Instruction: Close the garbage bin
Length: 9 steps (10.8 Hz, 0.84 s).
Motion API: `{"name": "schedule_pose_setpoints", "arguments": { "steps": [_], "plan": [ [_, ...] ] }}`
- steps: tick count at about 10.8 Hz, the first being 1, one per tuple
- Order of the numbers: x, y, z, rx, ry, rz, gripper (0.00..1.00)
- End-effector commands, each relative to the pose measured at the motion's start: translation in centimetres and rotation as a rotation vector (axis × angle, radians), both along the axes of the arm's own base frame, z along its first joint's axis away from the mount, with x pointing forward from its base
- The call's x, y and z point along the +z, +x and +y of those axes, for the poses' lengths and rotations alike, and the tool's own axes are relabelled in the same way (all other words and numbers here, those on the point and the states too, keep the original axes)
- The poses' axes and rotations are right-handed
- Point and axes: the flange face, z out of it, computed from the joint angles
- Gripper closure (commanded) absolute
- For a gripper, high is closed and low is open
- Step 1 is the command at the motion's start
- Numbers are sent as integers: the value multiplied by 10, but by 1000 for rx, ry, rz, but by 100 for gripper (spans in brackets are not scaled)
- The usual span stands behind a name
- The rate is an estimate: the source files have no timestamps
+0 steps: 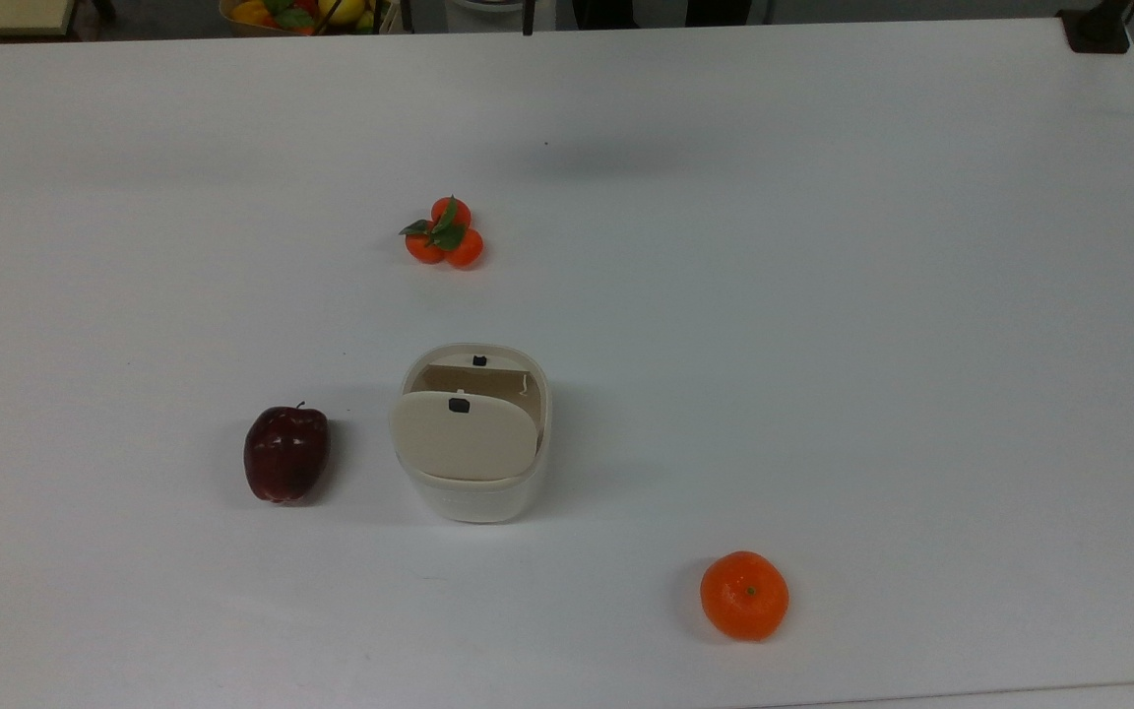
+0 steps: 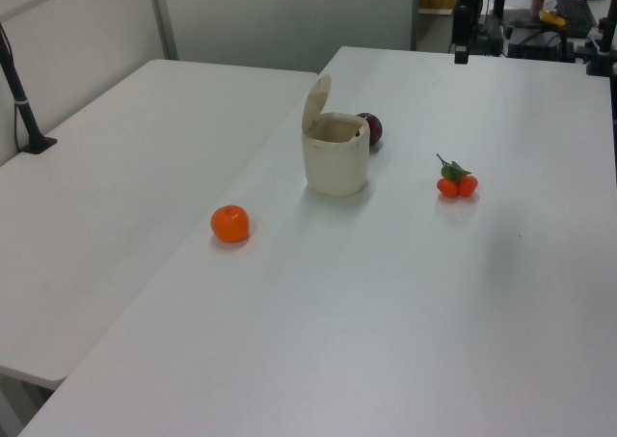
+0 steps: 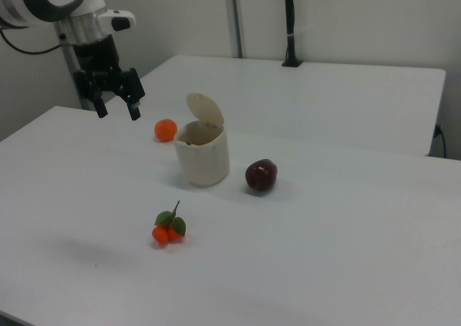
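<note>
The garbage bin [image 3: 203,153] stands lid-up amid scattered fruit, the gripper [image 3: 117,111] spread apart, well clear.

The arm [image 3: 68,6] reached in from the right view's upper left, its white wrist bent downward. The black pincer [image 3: 117,111] hung below it with its two fingers [image 3: 133,109] spread apart and pointing down, gripping nothing. In the left view it showed dark at the top edge.

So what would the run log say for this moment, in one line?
bin: lid up | gripper: open, above table, away from bin | stage: approach not begun
</note>
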Motion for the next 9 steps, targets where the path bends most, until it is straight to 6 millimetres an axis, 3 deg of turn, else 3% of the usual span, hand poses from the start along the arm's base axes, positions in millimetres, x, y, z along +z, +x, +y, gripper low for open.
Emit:
{"name": "schedule_pose_setpoints", "arguments": {
  "steps": [1,2,3,9],
  "plan": [
    [2,-6,-3,9,4,1,46],
    [2,-6,-3,9,7,2,77],
    [2,-6,-3,8,7,2,98],
    [-9,9,-1,13,6,-9,100]
  ]
}}
